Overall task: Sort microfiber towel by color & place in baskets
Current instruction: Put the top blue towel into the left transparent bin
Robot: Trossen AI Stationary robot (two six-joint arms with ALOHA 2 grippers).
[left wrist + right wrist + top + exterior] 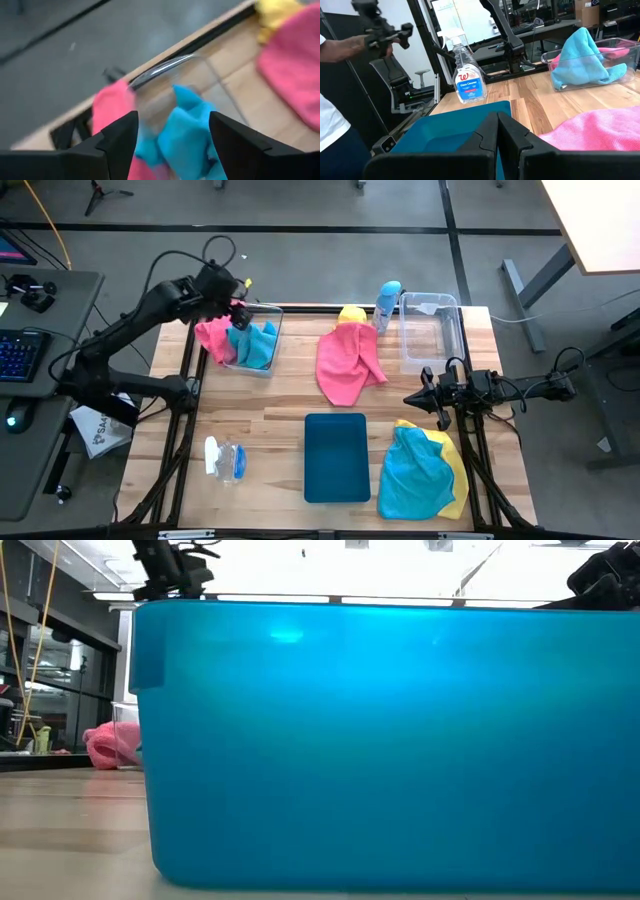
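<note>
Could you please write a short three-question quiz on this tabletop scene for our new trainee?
1. True or false: the left gripper hangs over the clear bin at the table's far left, jaws open.
2. Which cloth colours lie in that bin? A) pink and blue B) yellow only C) none
3. Fill in: the clear bin at the far right holds ___ cloths.

Key
1. True; the left wrist view shows the jaws apart above the blue cloth and pink cloth.
2. A.
3. No. The right gripper waits between the pink cloth in the middle and the blue-and-yellow pile, jaws shut.
</note>
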